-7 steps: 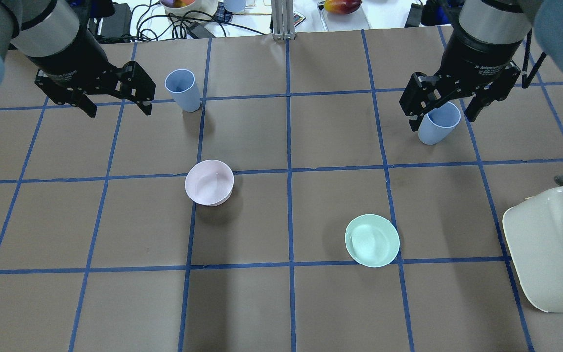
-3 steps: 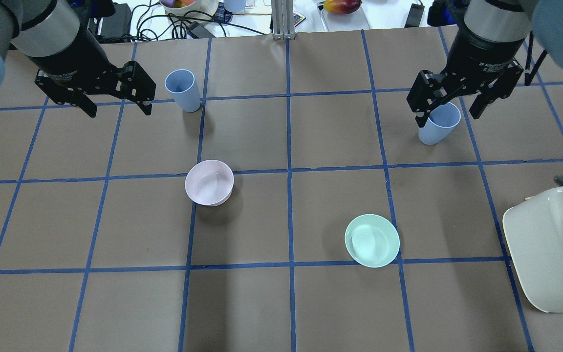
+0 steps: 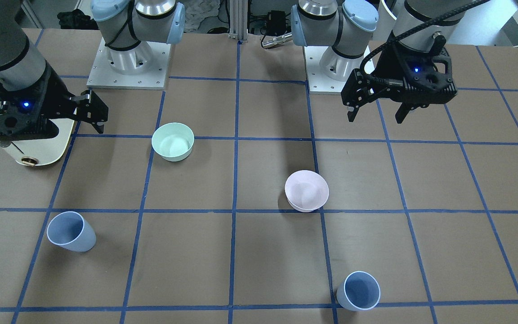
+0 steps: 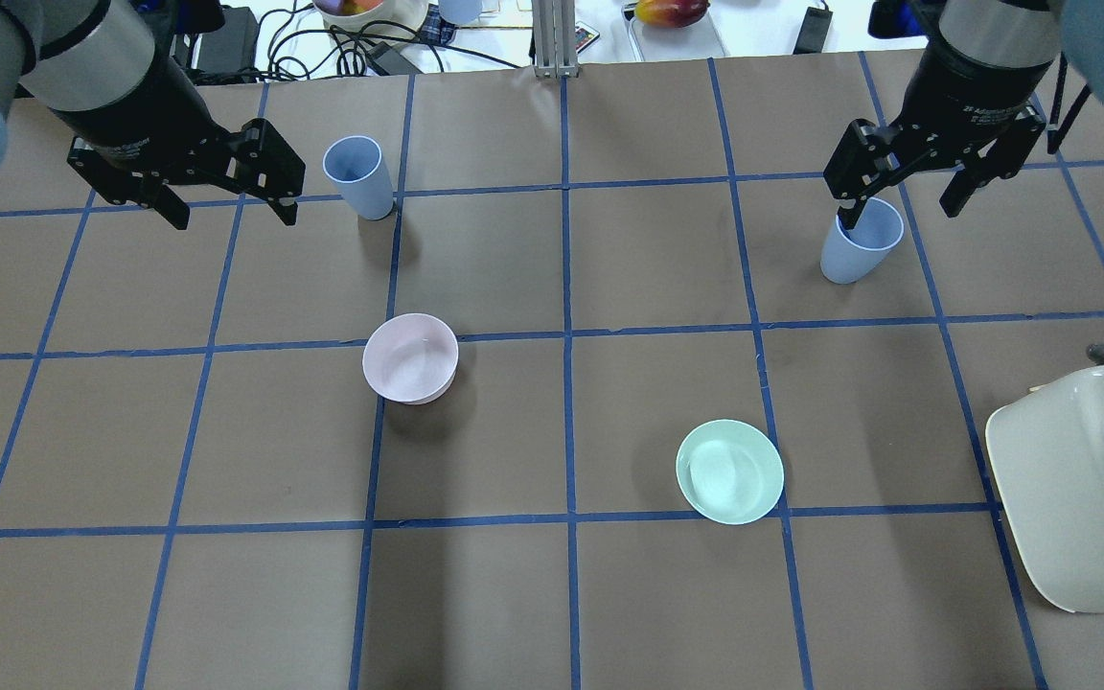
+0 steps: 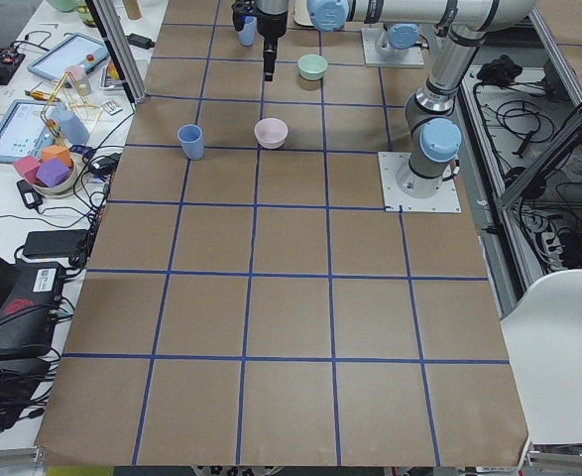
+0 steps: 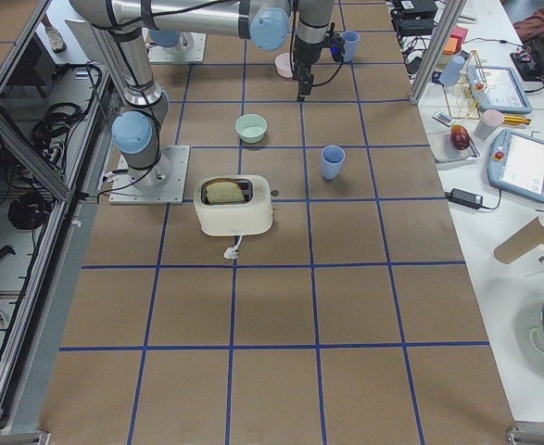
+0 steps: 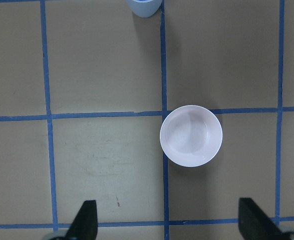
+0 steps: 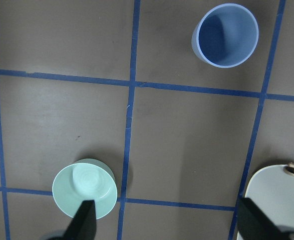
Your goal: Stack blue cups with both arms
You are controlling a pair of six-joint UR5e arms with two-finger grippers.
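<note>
Well, from my end I count one table (image 4: pixel 562 594), papered brown with blue tape lines, and one cream toaster (image 4: pixel 1079 498) at the lower right edge of the overhead frame. Two arms come in from the top corners, the left arm (image 4: pixel 92 57) and the right arm (image 4: pixel 993 38). The left gripper (image 4: pixel 233 216) hangs with its fingers spread wide and holds nothing. The right gripper (image 4: pixel 900 213) is just as wide and just as empty.

Two bowls sit mid-frame: a pink bowl (image 4: pixel 410 357) left of centre and a mint bowl (image 4: pixel 729 471) lower right. Both blue cups stand upright and well apart, the left cup (image 4: pixel 360 177) just right of the left gripper and the right cup (image 4: pixel 857 251) under the right gripper. The front-facing view shows that gripper well clear of its cup.

Since a second ago, the right gripper has shifted toward the upper right and looks smaller. The left gripper, cups and bowls are unmoved.
</note>
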